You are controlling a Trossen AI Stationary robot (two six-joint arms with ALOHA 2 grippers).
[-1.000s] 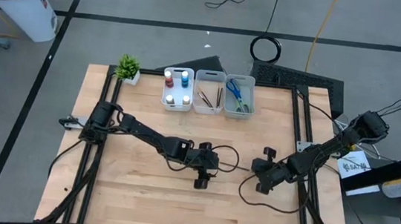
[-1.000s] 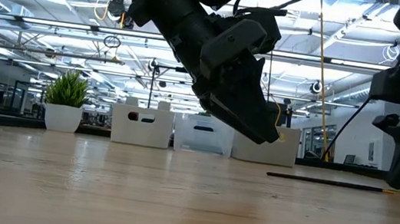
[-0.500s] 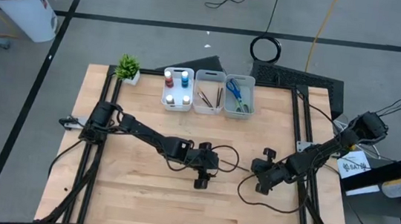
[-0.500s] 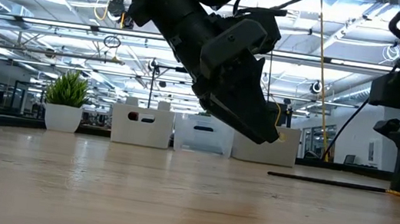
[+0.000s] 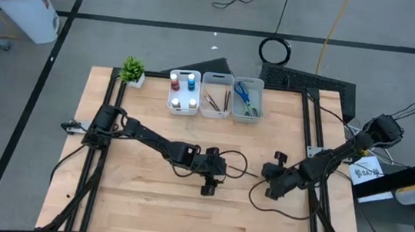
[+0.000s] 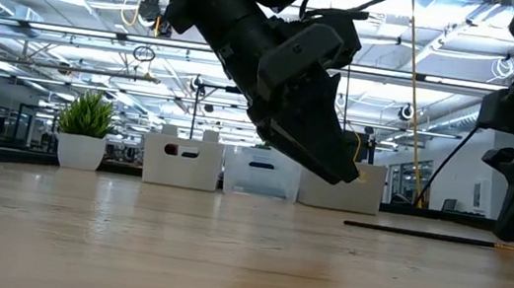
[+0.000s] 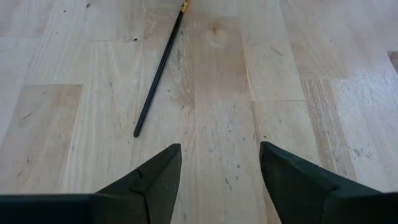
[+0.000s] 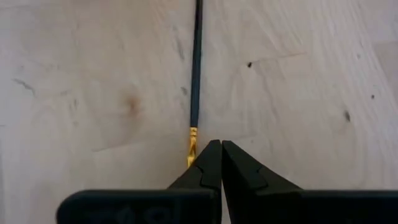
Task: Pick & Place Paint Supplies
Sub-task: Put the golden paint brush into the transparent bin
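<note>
Brush point(image 8: 196, 68) just ahead of shut jaws

Three bins point(image 5: 215, 95) beside potted plant point(image 5: 133, 69)

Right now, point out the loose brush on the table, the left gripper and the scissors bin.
brush point(image 7: 158, 71): left wrist view, middle of its dark handle.
left gripper point(image 7: 219, 163): left wrist view, midway between its open fingertips.
scissors bin point(image 5: 259, 83): high view, its far rim.

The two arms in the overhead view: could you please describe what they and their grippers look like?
Both are dark, jointed arms with black cables looping beside them. The left gripper has two broad, dark, wedge-shaped fingers; the right gripper has the same dark fingers, tapering to points. No markings are legible.
</note>
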